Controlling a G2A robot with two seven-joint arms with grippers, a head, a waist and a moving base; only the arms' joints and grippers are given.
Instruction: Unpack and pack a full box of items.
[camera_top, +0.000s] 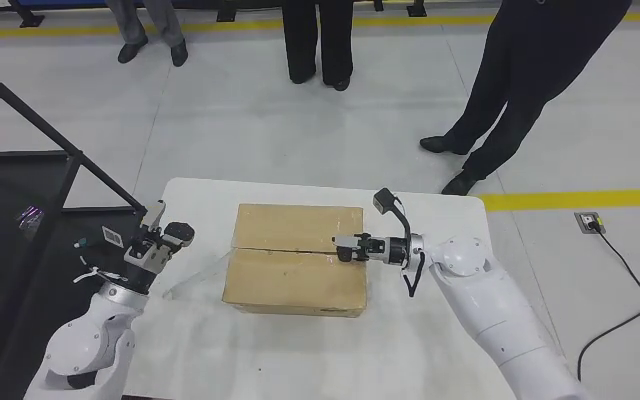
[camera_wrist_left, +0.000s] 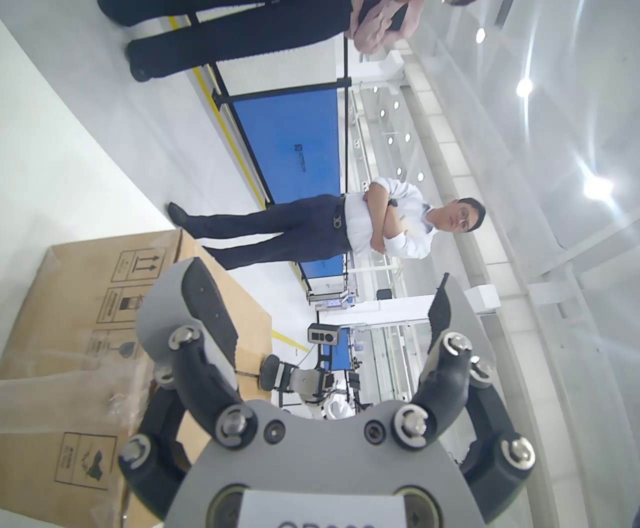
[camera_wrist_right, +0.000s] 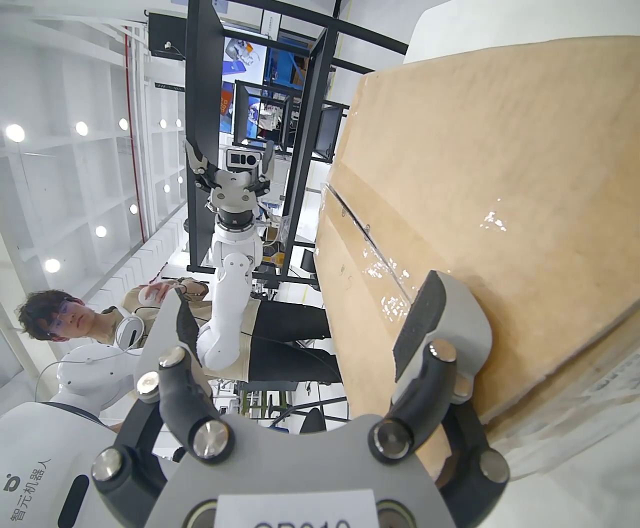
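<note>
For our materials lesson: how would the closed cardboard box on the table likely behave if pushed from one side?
The cardboard box is wide and low, so it would probably slide across the smooth table rather than tip. Its top looks flat and shut, suggesting stiff walls. The glossy tape may feel slippery.

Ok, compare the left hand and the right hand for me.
The right hand sits over the box at its top seam; the left hand is off the box, beside its end above the table. The right hand has a finger close against the cardboard; the left hand's are clear. Both are open, empty.
</note>
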